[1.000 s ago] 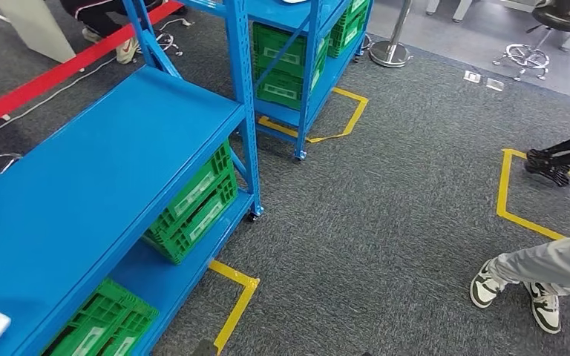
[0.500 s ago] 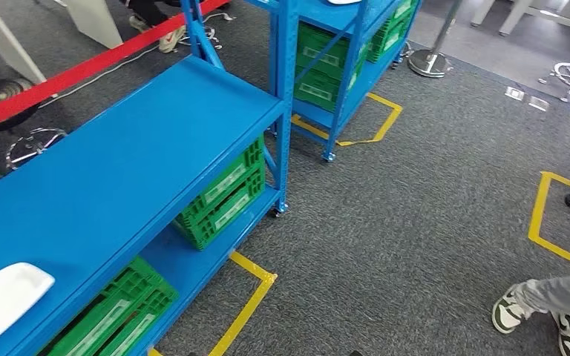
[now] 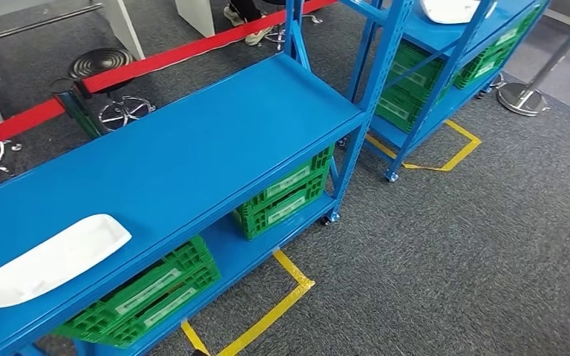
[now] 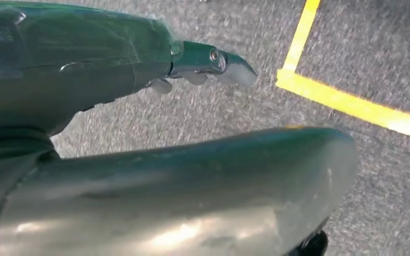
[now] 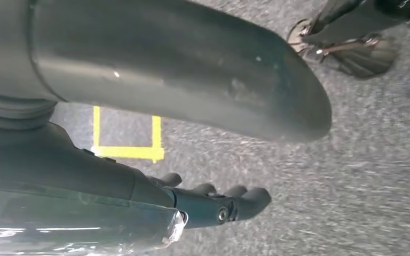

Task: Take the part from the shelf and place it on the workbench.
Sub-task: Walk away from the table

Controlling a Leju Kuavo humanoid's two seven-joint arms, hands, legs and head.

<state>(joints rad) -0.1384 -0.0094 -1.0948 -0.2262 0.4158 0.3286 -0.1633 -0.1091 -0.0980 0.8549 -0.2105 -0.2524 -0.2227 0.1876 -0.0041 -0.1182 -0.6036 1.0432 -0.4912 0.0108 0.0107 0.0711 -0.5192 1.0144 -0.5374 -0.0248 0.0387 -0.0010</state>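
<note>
A white, flat, elongated part lies on the top board of the near blue shelf, toward its left end. A second white part lies on the far blue shelf at the top right. My left hand hangs over the grey carpet with its fingers stretched out and nothing in it. My right hand also hangs above the carpet, holding nothing, its fingers slightly bent and apart.
Green crates sit on the near shelf's lower board, and more on the far shelf. Yellow tape marks the carpet by the shelf feet. A red barrier band, stools and a stanchion base stand behind.
The camera has turned left, so the whole scene slid right. The white part on the near shelf has come fully into view, and the person's feet have left the picture.
</note>
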